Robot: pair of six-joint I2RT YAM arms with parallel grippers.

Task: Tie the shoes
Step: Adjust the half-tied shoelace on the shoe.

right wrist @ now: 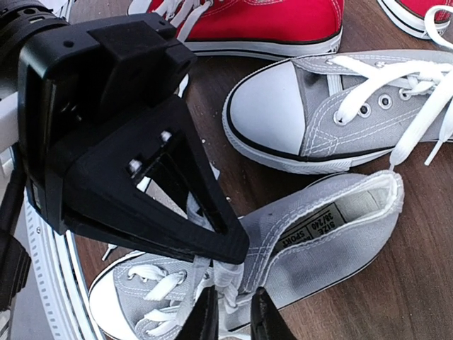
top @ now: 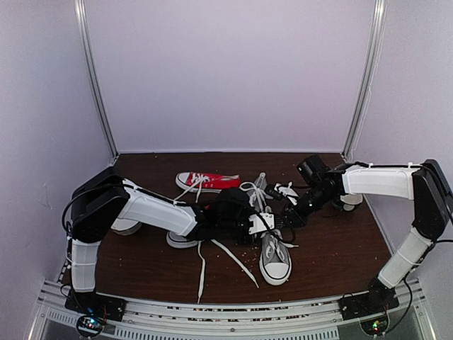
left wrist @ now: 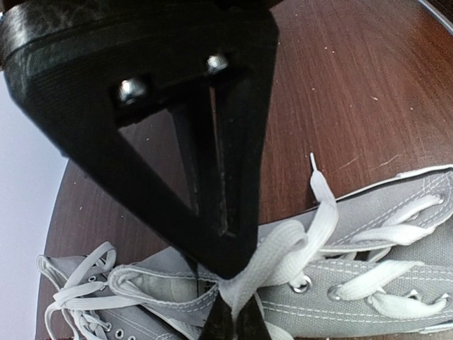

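At the centre of the brown table [top: 333, 262], the two grey shoes [top: 274, 256] lie close together, laces loose, with a red shoe [top: 205, 182] to the left of the rear one. The left gripper [left wrist: 233, 315] is clamped on a white lace [left wrist: 320, 212] of one shoe. The right gripper [right wrist: 233, 319] stands slightly parted astride a lace above a grey shoe's eyelets.

From above, the left arm [top: 152, 212] hides all but one end of a shoe [top: 182, 240], its colour unclear, and both jaws are too small to read. In each wrist view the jaws' tips are in sight near the bottom edge; whether the right jaws pinch the lace [right wrist: 228, 278] cannot be told. The red shoe [right wrist: 262, 21] is cropped at the top, the grey shoe [left wrist: 382, 283] at the right.
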